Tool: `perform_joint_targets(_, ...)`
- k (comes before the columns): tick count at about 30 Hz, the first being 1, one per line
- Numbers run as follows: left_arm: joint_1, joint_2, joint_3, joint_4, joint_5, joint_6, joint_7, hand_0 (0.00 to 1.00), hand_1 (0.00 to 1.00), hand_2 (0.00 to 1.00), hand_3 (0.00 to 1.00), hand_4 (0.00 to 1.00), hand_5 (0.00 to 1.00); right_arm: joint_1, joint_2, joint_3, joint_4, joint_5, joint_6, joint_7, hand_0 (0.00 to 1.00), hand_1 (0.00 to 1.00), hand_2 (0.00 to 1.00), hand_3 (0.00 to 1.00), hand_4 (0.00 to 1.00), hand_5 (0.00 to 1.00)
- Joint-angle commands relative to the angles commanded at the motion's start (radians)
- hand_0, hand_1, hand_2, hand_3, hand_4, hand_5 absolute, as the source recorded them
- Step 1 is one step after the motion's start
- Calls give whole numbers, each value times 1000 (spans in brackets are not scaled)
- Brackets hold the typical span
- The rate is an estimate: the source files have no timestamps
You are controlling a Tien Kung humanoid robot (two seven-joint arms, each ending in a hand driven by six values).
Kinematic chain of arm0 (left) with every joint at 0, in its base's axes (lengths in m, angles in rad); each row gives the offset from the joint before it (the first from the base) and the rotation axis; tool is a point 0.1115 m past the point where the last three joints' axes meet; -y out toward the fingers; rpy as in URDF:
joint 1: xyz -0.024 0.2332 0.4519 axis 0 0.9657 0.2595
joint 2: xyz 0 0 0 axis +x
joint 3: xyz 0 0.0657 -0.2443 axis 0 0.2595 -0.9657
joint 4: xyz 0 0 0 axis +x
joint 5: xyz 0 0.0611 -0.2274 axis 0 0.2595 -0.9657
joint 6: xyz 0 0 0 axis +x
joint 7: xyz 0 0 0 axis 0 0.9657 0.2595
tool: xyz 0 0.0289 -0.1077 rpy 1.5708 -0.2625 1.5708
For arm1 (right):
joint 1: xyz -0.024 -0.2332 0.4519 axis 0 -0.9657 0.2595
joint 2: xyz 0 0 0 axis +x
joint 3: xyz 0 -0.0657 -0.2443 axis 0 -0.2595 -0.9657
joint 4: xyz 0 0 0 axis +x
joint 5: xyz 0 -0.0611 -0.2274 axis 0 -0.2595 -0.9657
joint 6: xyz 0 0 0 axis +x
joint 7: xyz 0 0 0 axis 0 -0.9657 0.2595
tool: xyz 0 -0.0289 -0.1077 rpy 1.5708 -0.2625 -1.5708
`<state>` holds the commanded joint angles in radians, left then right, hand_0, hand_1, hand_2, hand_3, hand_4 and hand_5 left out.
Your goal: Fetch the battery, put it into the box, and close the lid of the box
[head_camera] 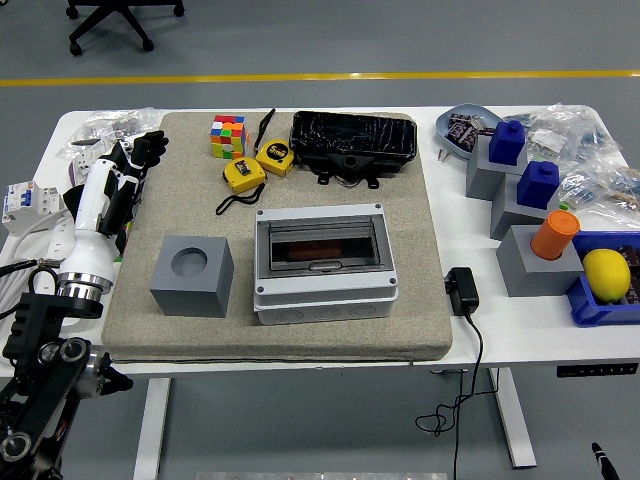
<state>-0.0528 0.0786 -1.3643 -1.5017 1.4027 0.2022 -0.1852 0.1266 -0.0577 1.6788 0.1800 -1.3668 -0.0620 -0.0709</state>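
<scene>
The grey box (325,290) sits in the middle of the beige mat (300,335), its see-through lid (322,245) lying flat and shut. A dark reddish thing (318,250) shows dimly through the lid; I cannot tell what it is. To the box's left stands a grey cube (192,275) whose round hole on top is empty. My left hand (135,160) hovers at the mat's left edge, far left of the box, black fingers stretched out and holding nothing. Of the right hand only a dark fingertip shows, at the bottom right edge.
At the mat's back lie a colour cube (228,135), two yellow tape measures (258,165) and a black case (353,140). On the right are grey blocks with blue pieces (520,170), an orange cylinder (555,233), a lemon (607,273) and a black charger (461,290).
</scene>
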Motion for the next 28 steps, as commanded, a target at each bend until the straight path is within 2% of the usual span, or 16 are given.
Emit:
perform_joint_targets(1, 0, 0, -2, 4, 8, -16, 8, 802, 798, 759, 731, 998, 965, 0, 0, 6, 0, -9, 0, -2, 941, 821, 797, 829, 998, 998)
perform_joint_targets(2, 0, -2, -5, 11, 12, -49, 19, 998, 998, 981, 850, 998, 998, 1, 1, 14, 0, -23, 1, -7, 998, 973, 906, 923, 998, 998)
perform_joint_targets(4, 2, -3, -9, 13, 19, -82, 25, 998, 998, 981, 850, 998, 998, 2, 2, 22, 0, -48, 0, -14, 998, 973, 906, 923, 998, 998)
perform_joint_targets(7, 3, -3, -11, 12, 13, -90, 15, 998, 998, 981, 850, 998, 998, 2, 3, 24, 0, -69, 1, -12, 998, 973, 906, 923, 998, 998)
perform_joint_targets(8, 2, -2, -12, 12, 12, -90, 13, 998, 998, 945, 976, 998, 998, 2, 3, 23, 0, -69, 2, -11, 998, 953, 894, 906, 998, 998)
perform_joint_targets(13, 0, -2, -18, 12, -5, -66, 1, 998, 998, 945, 976, 998, 998, 3, 6, 15, 0, -59, -18, 7, 998, 953, 894, 906, 998, 998)
perform_joint_targets(14, 1, -3, -18, 11, -6, -62, -1, 998, 947, 831, 949, 998, 998, 3, 7, 15, 0, -58, -19, 9, 998, 917, 864, 882, 998, 998)
perform_joint_targets(19, 3, -8, -24, 8, 4, -53, -4, 998, 947, 831, 949, 998, 998, 3, 7, 26, 0, -66, -22, 13, 998, 917, 864, 882, 998, 998)
perform_joint_targets(20, 3, -9, -26, 7, 6, -50, -6, 998, 998, 967, 772, 998, 998, 2, 7, 30, 0, -67, -23, 14, 998, 913, 851, 848, 998, 998)
perform_joint_targets(28, 5, -8, -27, 11, -14, -53, -13, 998, 998, 967, 772, 998, 998, 1, 8, 38, 0, -67, -31, 16, 998, 913, 851, 848, 998, 998)
